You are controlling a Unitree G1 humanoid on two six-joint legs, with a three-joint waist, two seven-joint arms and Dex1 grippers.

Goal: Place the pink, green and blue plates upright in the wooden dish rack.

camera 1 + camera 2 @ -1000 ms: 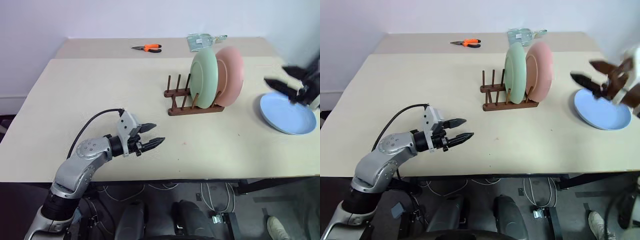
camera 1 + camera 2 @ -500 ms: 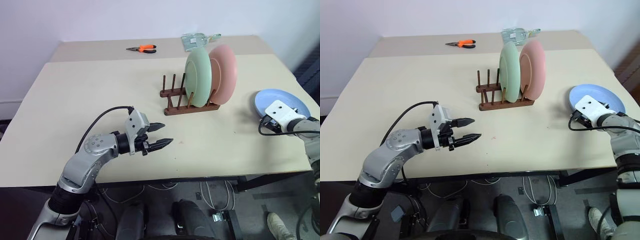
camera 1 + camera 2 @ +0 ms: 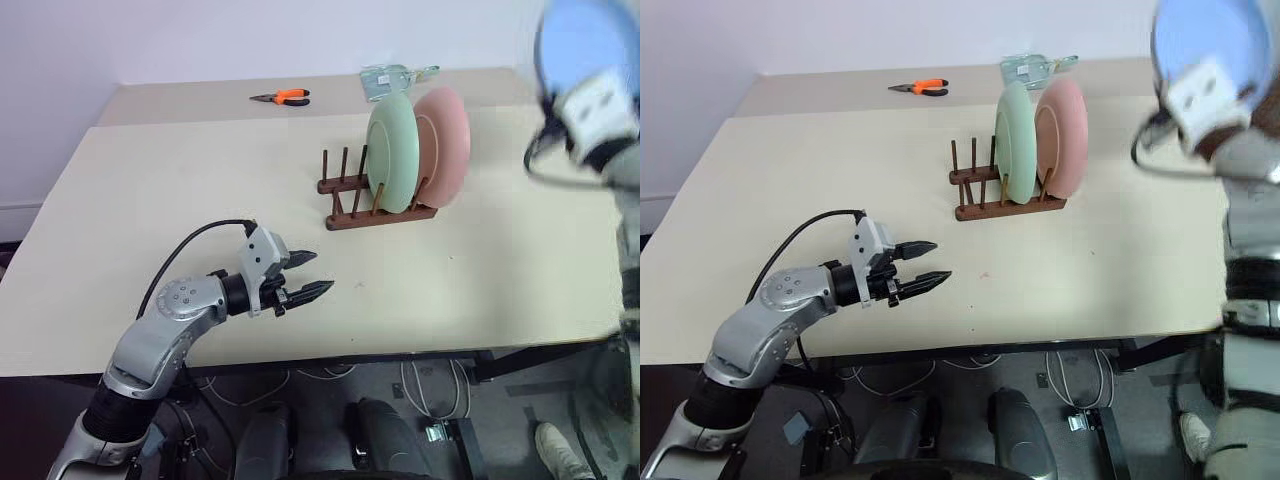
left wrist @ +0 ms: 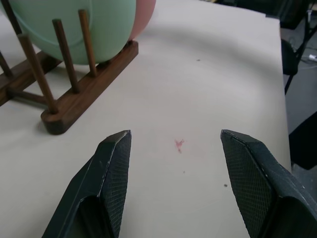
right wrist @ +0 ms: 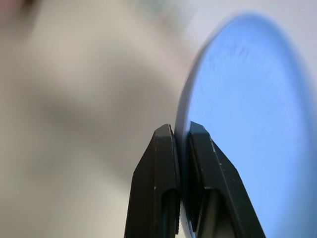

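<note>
- A pale beige counter (image 3: 200,190) stands against a plain white wall; orange-handled pliers (image 3: 282,97) and a clear packet (image 3: 395,78) lie near its far edge.
- The wooden dish rack (image 3: 368,195) sits right of centre, holding the green plate (image 3: 390,152) and the pink plate (image 3: 445,140) upright side by side in its right-end slots.
- The left wrist view shows a small pink mark (image 4: 179,144) on the counter between the fingers.
- The right wrist view shows the right hand (image 5: 182,130) pinched shut on the rim of the blue plate (image 3: 1208,35), which is raised in the air at far right.
- The left hand (image 3: 308,274) hovers low over the counter's near side, jaws apart and empty.
- All three plates are plain and matte.
</note>
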